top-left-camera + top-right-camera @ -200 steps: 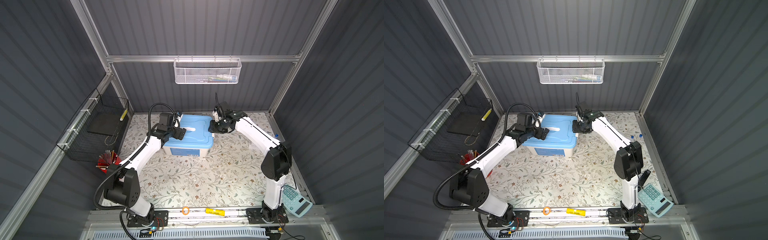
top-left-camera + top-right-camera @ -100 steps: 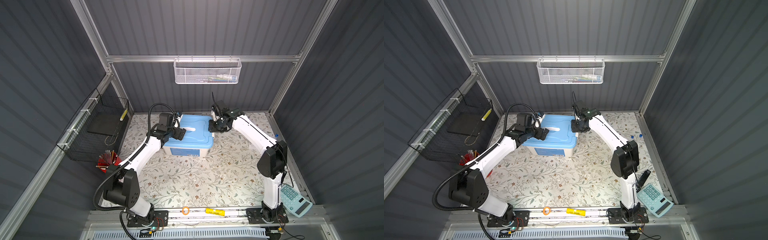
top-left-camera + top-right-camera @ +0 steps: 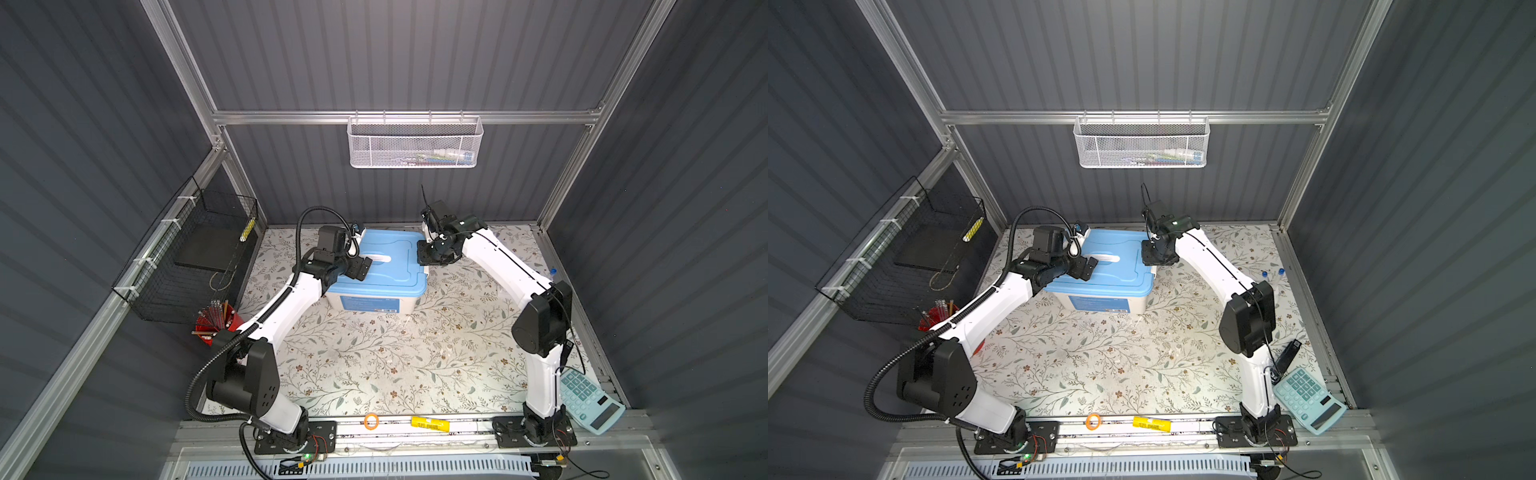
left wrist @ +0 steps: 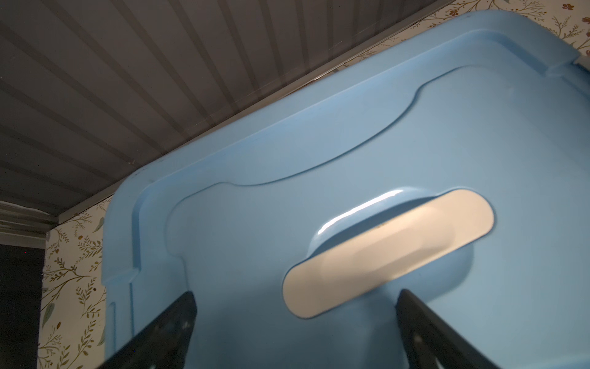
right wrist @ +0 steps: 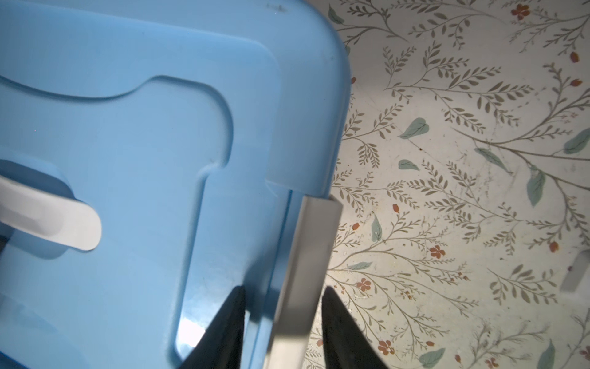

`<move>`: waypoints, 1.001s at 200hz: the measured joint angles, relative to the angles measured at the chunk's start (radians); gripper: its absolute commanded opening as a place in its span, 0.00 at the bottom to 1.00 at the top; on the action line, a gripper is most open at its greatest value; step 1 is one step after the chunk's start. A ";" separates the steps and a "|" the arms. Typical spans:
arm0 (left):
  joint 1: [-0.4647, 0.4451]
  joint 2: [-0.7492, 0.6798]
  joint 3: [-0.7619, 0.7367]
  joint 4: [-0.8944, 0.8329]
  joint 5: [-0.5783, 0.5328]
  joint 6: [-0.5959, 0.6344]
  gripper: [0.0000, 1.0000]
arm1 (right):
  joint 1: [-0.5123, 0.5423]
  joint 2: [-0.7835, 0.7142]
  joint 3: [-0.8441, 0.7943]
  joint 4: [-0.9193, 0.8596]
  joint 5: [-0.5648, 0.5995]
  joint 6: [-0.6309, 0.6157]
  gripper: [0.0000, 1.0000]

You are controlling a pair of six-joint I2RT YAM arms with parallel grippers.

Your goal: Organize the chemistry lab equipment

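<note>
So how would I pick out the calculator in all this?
Find the floral table between the two white arms. Go to its near right corner, beside the right arm's base. The calculator lies there: flat, pale blue, covered in keys, unlike the yellow stick and orange ring nearby.

The pale blue plastic box lid (image 4: 319, 143) fills the view, with a white oblong handle (image 4: 388, 252) at its centre. The left tool (image 4: 295, 295) gapes wide, black fingers (image 4: 172, 322) flanking the handle's end. The floral-patterned counter (image 4: 73, 271) meets a ribbed grey wall (image 4: 127, 80) at its edge.
</note>
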 measured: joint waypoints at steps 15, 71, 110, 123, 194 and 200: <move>0.000 0.000 0.000 0.000 0.000 0.000 0.98 | 0.001 0.014 0.024 -0.017 0.010 0.001 0.40; 0.000 0.000 0.000 0.000 0.001 0.000 0.97 | 0.006 0.072 0.123 -0.081 0.040 0.020 0.40; 0.000 0.000 0.000 0.000 0.001 0.000 0.97 | 0.008 0.074 0.130 -0.098 0.049 0.040 0.39; 0.000 0.000 0.000 0.000 0.001 0.000 0.97 | 0.008 0.074 0.131 -0.100 0.051 0.046 0.39; 0.000 0.000 -0.001 0.000 0.008 0.000 0.97 | 0.011 0.076 0.137 -0.115 0.060 0.075 0.36; 0.000 0.000 -0.001 0.000 0.008 0.000 0.97 | 0.011 0.076 0.137 -0.115 0.059 0.077 0.35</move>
